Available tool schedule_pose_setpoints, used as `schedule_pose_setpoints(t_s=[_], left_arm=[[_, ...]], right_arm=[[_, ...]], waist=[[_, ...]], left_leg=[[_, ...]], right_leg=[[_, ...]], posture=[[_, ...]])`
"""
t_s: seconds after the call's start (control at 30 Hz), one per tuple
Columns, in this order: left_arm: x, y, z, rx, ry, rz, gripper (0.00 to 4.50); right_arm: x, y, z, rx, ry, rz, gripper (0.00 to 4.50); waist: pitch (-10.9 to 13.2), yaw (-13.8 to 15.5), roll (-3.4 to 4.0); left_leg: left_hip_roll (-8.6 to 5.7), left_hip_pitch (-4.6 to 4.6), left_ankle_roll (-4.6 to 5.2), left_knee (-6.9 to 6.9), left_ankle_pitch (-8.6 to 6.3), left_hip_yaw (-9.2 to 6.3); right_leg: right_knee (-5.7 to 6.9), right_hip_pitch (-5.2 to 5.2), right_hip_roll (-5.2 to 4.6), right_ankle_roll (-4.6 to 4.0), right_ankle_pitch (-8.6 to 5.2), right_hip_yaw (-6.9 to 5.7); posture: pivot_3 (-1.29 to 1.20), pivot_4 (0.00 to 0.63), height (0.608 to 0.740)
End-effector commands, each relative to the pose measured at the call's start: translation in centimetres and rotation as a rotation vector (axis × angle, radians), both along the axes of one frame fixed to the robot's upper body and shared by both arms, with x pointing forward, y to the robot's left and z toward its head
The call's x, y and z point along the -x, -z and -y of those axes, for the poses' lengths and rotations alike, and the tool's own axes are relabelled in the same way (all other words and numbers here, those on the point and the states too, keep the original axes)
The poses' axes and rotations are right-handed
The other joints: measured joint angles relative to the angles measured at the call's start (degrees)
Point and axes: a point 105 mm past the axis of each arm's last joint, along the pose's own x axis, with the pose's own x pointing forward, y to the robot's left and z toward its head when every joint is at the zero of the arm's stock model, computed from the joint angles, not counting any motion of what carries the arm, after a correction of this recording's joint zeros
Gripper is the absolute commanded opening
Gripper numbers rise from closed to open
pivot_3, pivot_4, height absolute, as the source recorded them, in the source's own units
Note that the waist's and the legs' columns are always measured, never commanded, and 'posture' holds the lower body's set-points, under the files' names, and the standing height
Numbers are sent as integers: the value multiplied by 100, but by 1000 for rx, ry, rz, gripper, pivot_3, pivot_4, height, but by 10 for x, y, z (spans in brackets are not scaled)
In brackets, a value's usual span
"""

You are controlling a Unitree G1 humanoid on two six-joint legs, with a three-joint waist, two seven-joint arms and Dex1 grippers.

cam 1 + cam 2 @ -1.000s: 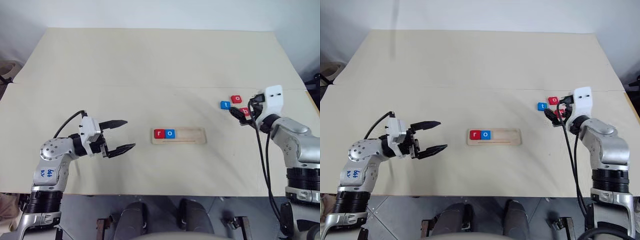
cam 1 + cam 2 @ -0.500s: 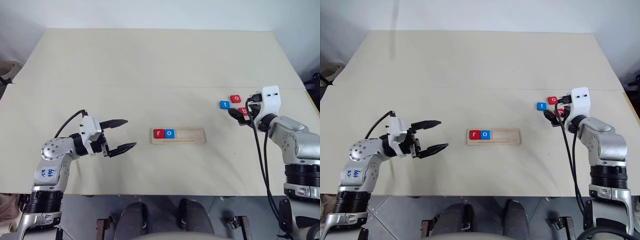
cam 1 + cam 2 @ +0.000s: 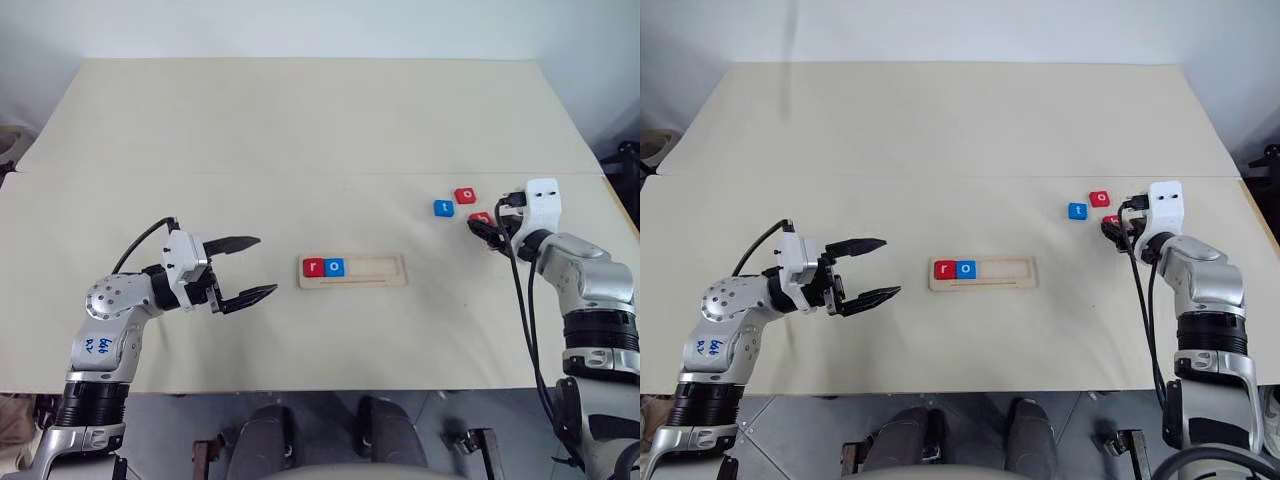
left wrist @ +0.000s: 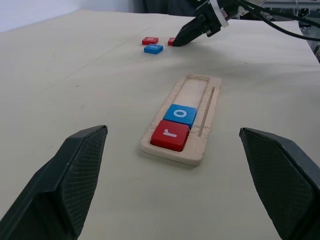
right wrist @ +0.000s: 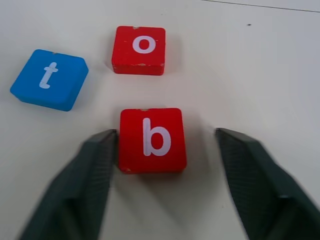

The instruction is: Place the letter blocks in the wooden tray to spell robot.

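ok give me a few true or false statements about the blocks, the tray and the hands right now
1. The wooden tray holds a red r block and a blue o block. True.
2. The blue t block sits in the tray. False: it lies on the table, beside the red o block.
3. The right hand straddles the red b block. True.
4. The left hand grips a block. False: it is open and holds nothing.
5. The tray is full. False: three places are free.
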Motion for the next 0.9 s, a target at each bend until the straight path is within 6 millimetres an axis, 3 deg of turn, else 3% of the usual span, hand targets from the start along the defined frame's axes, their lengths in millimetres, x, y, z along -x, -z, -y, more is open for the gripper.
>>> schedule_pose_setpoints(t_s=[0.03, 0.2, 0.4, 0.57, 0.73, 0.9], left_arm=[[2, -8, 3, 16, 10, 34, 4500], [1, -8, 4, 20, 18, 28, 4500], [0, -5, 8, 23, 60, 0, 4500], [-1, -3, 14, 21, 101, -16, 4500], [-2, -4, 19, 23, 117, -9, 4500], [-2, -6, 18, 22, 108, 4, 4500]], right_arm=[[0, -7, 0, 7, -16, 21, 1617], [20, -19, -4, 8, -26, 45, 1617], [75, -19, -36, -31, -60, 16, 1617], [101, -7, -54, -83, 1, -5, 1617], [109, 6, -83, -162, -6, -17, 1617], [102, 2, -87, -146, -37, -11, 3189]], waist=[[0, 0, 0], [0, 25, 0], [0, 78, 0], [0, 89, 0], [0, 119, 1], [0, 122, 1]], left_leg=[[0, 0, 0, 0, 0, 0], [1, -1, 0, -1, 0, -3], [1, -5, -1, -2, -1, -4], [3, -1, -2, -3, -2, -6], [1, -3, -2, -4, -3, -3], [0, -3, -1, -4, -3, -3]], right_leg=[[0, 0, 0, 0, 0, 1], [0, 0, 0, 0, 0, -1], [-6, -1, 0, 1, 0, -2], [-1, -2, 1, 0, 0, 0], [-2, -5, 1, 0, 0, 2], [-2, -7, 1, 0, 0, 3]], posture=[[0, 150, 740], [0, 150, 740], [0, 150, 740], [0, 150, 740], [0, 150, 740], [0, 150, 740]])
